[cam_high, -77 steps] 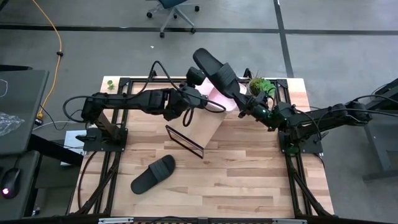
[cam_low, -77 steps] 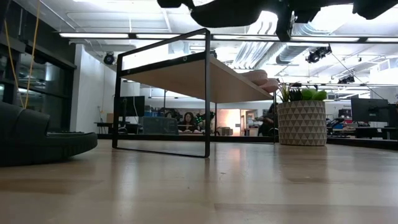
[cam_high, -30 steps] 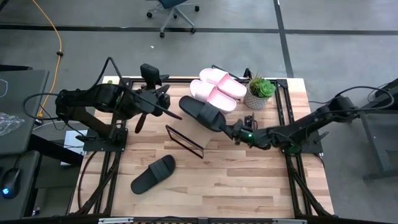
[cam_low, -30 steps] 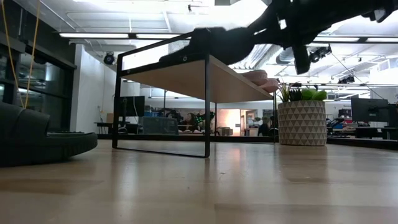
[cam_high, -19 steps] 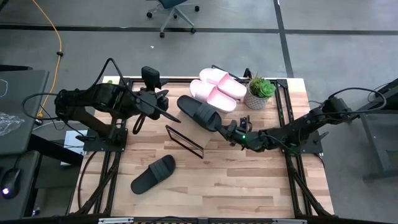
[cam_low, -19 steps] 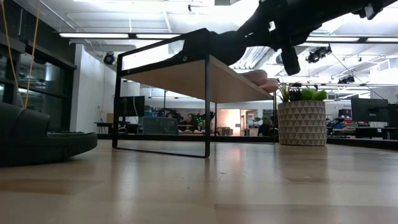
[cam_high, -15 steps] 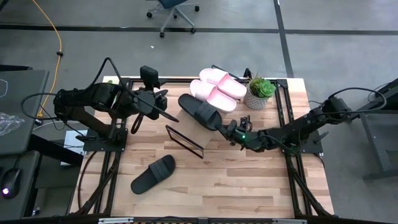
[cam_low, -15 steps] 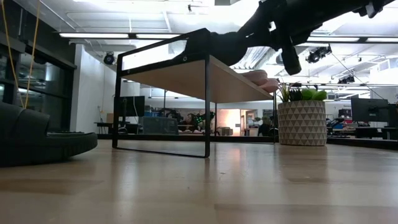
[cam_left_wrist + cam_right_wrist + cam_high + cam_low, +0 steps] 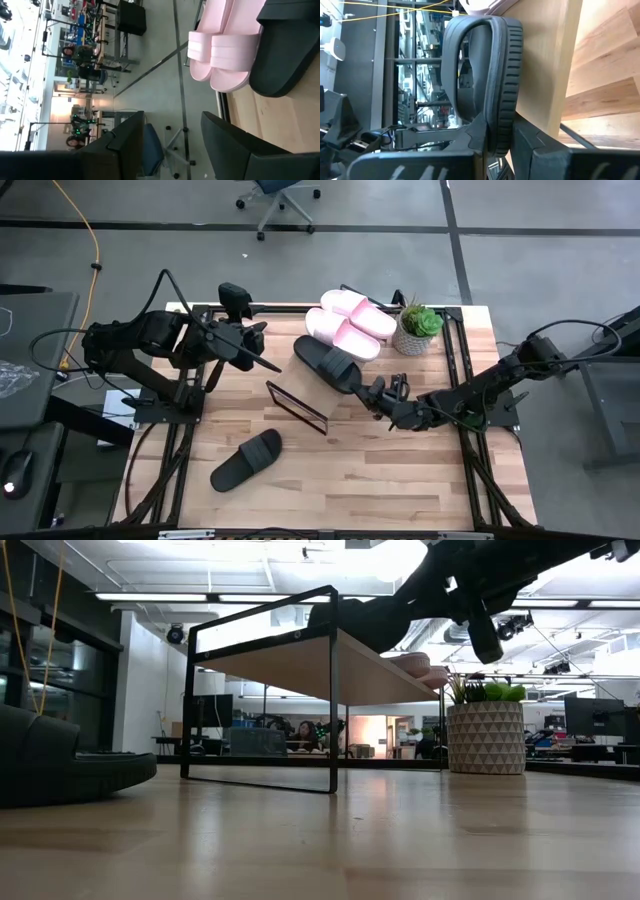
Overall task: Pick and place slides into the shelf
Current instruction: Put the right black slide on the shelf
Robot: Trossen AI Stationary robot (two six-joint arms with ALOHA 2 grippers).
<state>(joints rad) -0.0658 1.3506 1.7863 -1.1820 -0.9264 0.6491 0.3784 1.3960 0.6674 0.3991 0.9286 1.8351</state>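
A matte black slide (image 9: 327, 362) lies on the slanted light-wood shelf (image 9: 312, 398), next to two pale pink slides (image 9: 346, 324) at its far end. My right gripper (image 9: 380, 393) reaches in from the table's right and is shut on this black slide's near end. In the low view the slide (image 9: 368, 620) sits on the board's top (image 9: 300, 660). A second black slide (image 9: 247, 460) rests sole down on the table near the front. My left gripper (image 9: 170, 145) hovers open left of the shelf, holding nothing. My right gripper pinches the black slide by one end of its sole (image 9: 501, 131), one finger (image 9: 476, 134) on each side of the ribbed edge. The fingers come level from the table's right, in line with the slide's length. The slide stands on its side edge in this view, against the shelf board (image 9: 545, 60).
A potted green plant (image 9: 418, 327) in a patterned pot (image 9: 485, 736) stands right of the shelf's far end. The shelf's black frame (image 9: 332, 690) rises at its near edge. Bare plank table (image 9: 400, 470) spreads toward the front. People sit in the room beyond.
My right gripper has lowered the black slide from a tilted pose above the shelf's far end onto the board, nudged it left, then drawn it slightly back right along the shelf. My left arm has eased a little toward the table's far left.
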